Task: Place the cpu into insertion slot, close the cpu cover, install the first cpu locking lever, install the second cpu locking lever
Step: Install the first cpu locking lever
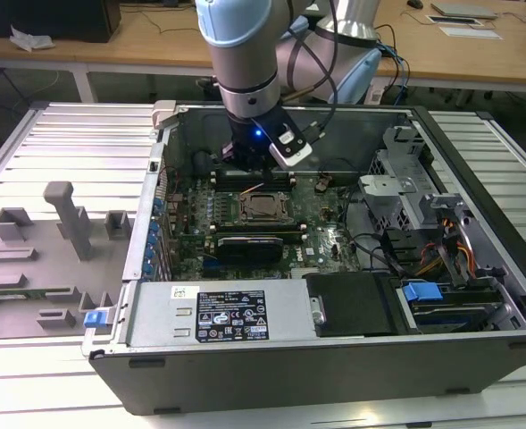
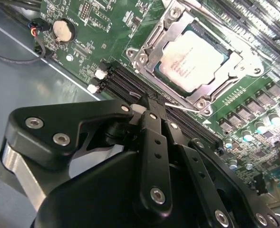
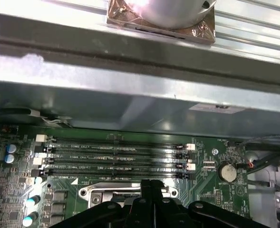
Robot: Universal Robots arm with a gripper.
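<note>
Within silver cover (image 2: 154, 46), square cpu (image 2: 192, 64)

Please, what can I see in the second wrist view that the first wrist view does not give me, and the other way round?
The second wrist view gives the cpu, its pale top framed by the cpu cover, which lies flat over it. The first wrist view gives the grey case wall and, beyond it, the ribbed table with a silvery round base on it. Both wrist views share the shut gripper, the long black memory slots and the coin battery.
</note>
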